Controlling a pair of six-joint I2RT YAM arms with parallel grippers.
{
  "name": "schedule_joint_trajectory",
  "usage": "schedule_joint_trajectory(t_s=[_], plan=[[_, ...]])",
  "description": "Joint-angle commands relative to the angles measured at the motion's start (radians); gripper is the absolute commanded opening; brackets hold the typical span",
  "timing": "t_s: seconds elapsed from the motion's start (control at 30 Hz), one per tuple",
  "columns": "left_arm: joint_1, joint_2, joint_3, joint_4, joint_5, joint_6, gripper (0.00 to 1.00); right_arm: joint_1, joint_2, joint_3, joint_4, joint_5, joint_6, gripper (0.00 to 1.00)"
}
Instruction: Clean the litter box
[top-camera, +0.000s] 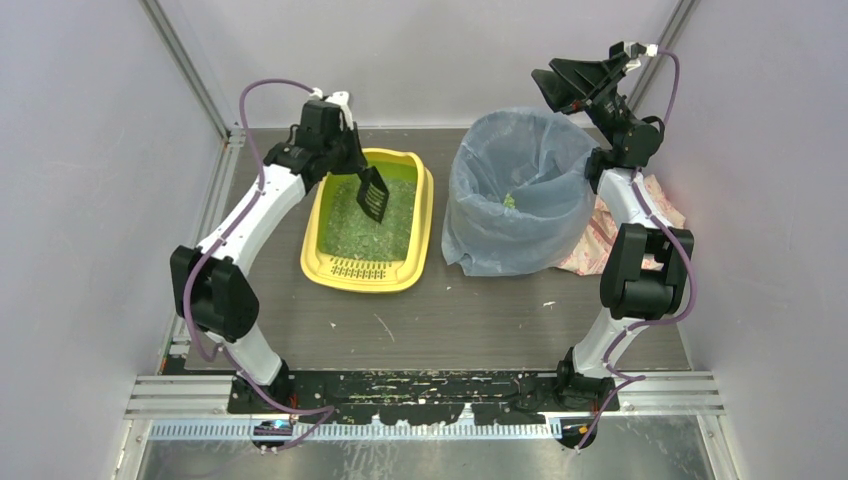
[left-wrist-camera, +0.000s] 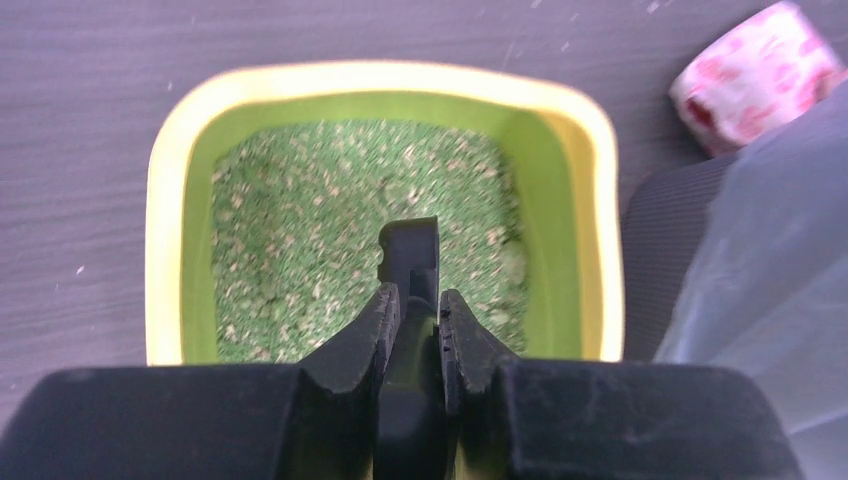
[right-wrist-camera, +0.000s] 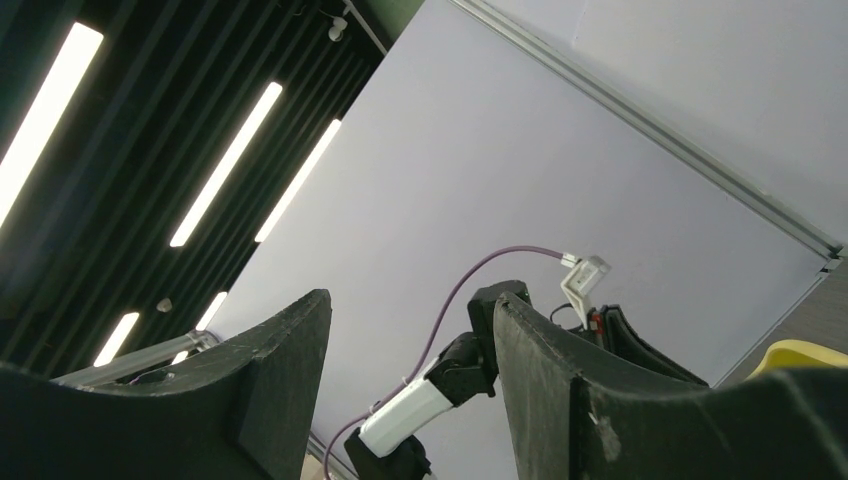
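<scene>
Yellow plastic litter box (top-camera: 366, 272): likely stiff, light (granules shift); I would grip its rim; left gripper (left-wrist-camera: 420, 300) clamps scoop (left-wrist-camera: 409, 246), right gripper (right-wrist-camera: 410, 312) stands apart.

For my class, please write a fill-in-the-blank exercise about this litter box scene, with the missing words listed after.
The left hand is shut on a black ____. The litter in the yellow litter box is ____. The bin is lined with a ____ bag. The right hand is open and holds ____.
Missing words: scoop, green, blue, nothing.
</scene>
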Motion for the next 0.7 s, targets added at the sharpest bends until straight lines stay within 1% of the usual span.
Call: schedule_joint_trajectory(t_s=[0.0, 0.1, 0.2, 0.43, 0.67], plan=[[0.004, -0.030, 0.098, 0.001, 0.060, -0.023, 0.00, 0.008, -0.001, 0.002, 0.055, 0.008, 0.004, 0.66], [0.010, -0.036, 0.118, -0.031, 0.029, -0.002, 0.00, 0.008, 0.005, 0.005, 0.055, 0.009, 0.004, 0.66], [0.024, -0.062, 0.087, -0.041, -0.011, 0.003, 0.00, 0.008, 0.008, 0.006, 0.055, 0.009, 0.006, 0.66], [0.031, -0.165, -0.077, -0.046, -0.104, 0.005, 0.00, 0.008, 0.014, -0.003, 0.055, 0.007, 0.003, 0.66], [0.030, -0.267, -0.262, 0.025, -0.171, -0.046, 0.00, 0.010, 0.027, 0.005, 0.056, 0.011, 0.006, 0.66]])
